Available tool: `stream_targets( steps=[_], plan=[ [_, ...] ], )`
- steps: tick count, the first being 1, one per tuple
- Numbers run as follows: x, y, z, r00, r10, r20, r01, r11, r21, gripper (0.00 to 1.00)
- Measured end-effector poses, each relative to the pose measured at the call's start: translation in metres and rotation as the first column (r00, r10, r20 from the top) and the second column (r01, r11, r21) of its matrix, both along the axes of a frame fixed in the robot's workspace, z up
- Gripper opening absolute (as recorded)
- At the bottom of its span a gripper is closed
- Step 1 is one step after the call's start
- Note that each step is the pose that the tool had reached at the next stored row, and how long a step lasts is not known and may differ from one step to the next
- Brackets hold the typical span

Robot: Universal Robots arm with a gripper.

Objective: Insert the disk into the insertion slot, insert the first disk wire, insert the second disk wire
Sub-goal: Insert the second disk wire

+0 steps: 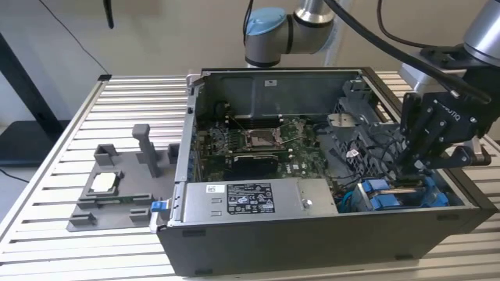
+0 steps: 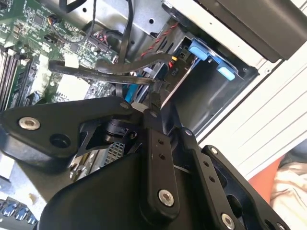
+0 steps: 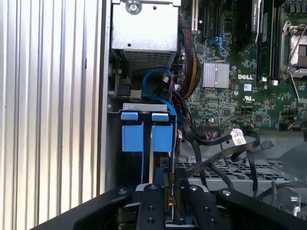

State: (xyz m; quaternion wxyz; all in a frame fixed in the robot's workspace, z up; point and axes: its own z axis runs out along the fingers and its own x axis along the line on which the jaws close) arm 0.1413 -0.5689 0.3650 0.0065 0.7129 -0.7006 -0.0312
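Silver-grey hard disk in bright blue plastic carrier stands on edge inside the grey sheet-metal insertion slot, at the open black computer case's near corner on the exterior view's right. Likely stiff, dense and shock-sensitive, so best held by the carrier edges. Black gripper sits just above it with fingers nearly together, pinching something thin I can't identify.

Disk: thin drive on edge, framed by a bright blue plastic carrier, seated upright directly below the gripper; carrier tabs face outward in the first wrist view.

Insertion slot: grey sheet-metal drive cage at the case's front corner, bay occupied by blue carriers.
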Motion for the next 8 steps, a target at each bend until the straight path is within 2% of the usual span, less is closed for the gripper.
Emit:
stream_targets(
  steps=[2, 8],
  plan=[
    [0.0000, 0.0000, 0.0033, 1.0000, 0.000, 0.0000, 0.000, 1.0000, 0.0004, 0.24],
    [0.0000, 0.0000, 0.0036, 1.0000, 0.000, 0.0011, 0.000, 1.0000, 0.0004, 0.24]
  ],
)
